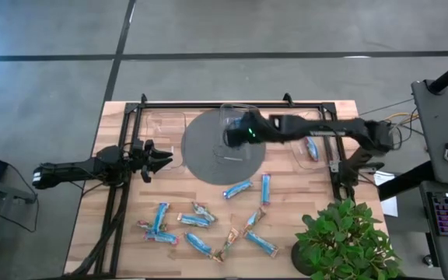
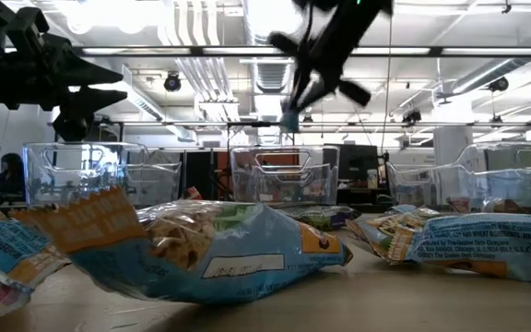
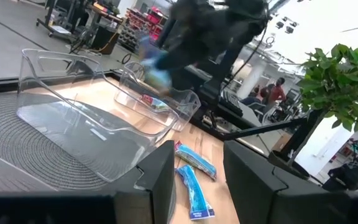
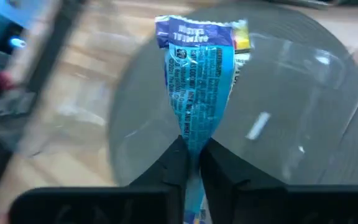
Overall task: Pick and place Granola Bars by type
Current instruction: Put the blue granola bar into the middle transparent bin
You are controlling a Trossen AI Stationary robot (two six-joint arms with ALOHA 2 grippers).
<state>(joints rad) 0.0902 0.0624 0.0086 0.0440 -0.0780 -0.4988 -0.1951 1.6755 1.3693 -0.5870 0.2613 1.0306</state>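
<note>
Nearest the front edge of the wooden worktop (image 1: 286, 204), a scatter of granola bars (image 1: 201, 229) lies flat, most in blue wrappers, a few in tan, beside a potted plant (image 1: 341, 237). Further back, two more blue bars (image 1: 251, 187) sit just off the grey round mat (image 1: 222, 149). Over that mat and the clear bin (image 1: 236, 117) the right hand (image 4: 190, 152) is up in the air, pinched tight on a blue oatmeal bar (image 4: 197, 74) that dangles from its fingers. Out at the left edge, the left hand (image 1: 160, 159) waits, fingers parted and holding nothing.
</note>
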